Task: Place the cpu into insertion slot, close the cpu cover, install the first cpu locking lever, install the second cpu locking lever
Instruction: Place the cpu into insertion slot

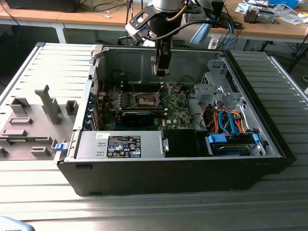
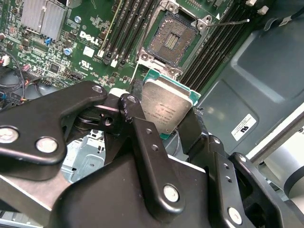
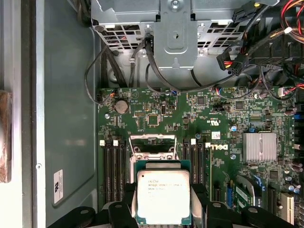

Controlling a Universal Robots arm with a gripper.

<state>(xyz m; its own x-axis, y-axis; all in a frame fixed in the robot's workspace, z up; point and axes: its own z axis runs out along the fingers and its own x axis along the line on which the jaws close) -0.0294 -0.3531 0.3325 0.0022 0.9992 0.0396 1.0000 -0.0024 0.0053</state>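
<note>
The gripper [image 2: 161, 118] clamps the square cpu [image 2: 166, 107] by opposite edges, silvery top facing both wrist cameras, near the motherboard's [image 2: 90, 28] uncovered insertion slot [image 2: 171, 40].

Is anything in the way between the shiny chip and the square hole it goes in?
Nothing visible. The gripper holds the cpu in the air, and in the second wrist view the insertion slot lies open, its dark centre bare, with only empty space between them.
</note>
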